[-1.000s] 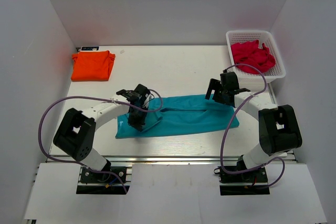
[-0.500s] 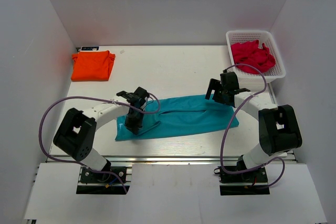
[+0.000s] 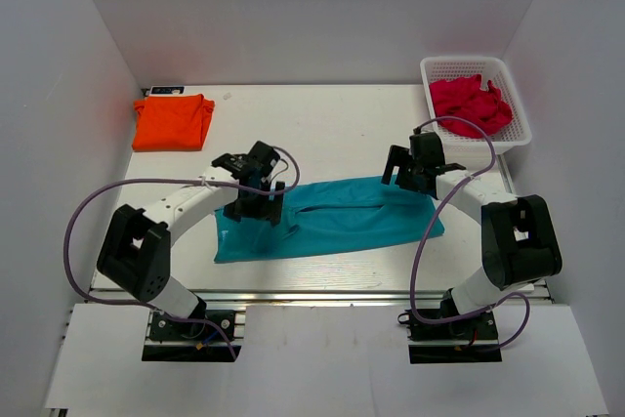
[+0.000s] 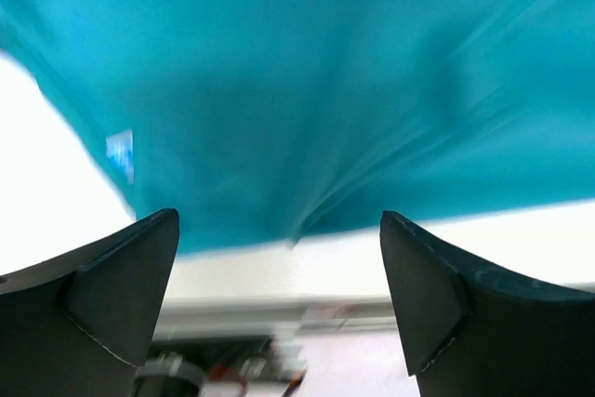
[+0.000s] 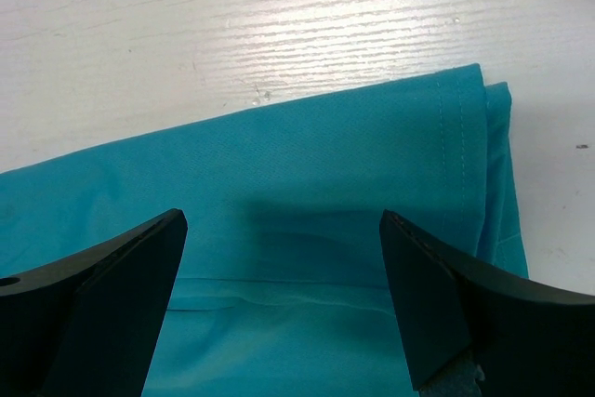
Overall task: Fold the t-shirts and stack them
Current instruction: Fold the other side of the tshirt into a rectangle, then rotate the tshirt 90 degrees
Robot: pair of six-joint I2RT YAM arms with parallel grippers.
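Left gripper hangs spread and empty over the left end of the teal t-shirt, a long strip lying near-centre. Our right gripper, also spread, hovers over its right end. We judge a crosswise fold comes next, needing a firm pinch on one end.

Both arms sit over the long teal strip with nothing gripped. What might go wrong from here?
1. At the right end of the teal t-shirt, the layers lie offset under the right gripper, whose jaws are open; a pinch there may catch only the top layer and undo the fold.
2. The left gripper, also open, hangs over the shirt's left end, close to the near edge of the table; a drag toward the bases might pull fabric off.
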